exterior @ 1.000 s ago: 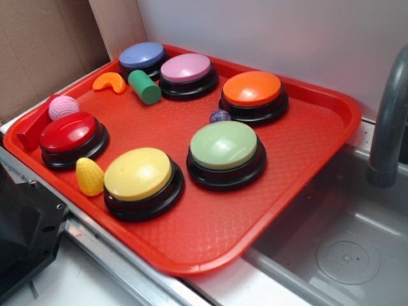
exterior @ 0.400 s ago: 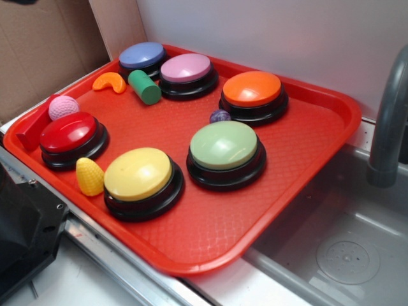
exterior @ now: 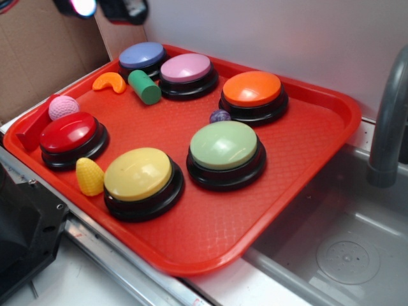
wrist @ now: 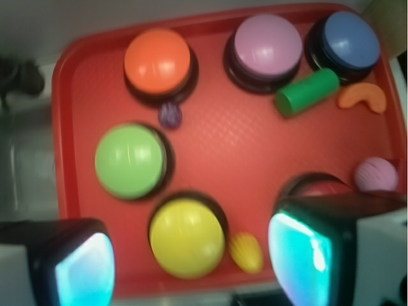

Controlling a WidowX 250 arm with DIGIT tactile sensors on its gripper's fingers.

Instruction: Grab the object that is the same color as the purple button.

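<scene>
Hovering high over the red tray (exterior: 319,137), my hand (wrist: 191,268) was open and empty, its pads (wrist: 299,255) spread wide. Small purple ball (exterior: 220,116) lay on the tray, touching the orange button (exterior: 252,89) base, near the green button (exterior: 224,145). Purple button (exterior: 185,67) sat at the far edge, beside the blue button (exterior: 141,55).

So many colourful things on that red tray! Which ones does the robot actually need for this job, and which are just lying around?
Needed: tiny purple ball, purple button, gripper.

Just lying there: blue button, orange button, green button, yellow button, red button, pink ball, green cylinder, yellow corn, orange crescent.
</scene>
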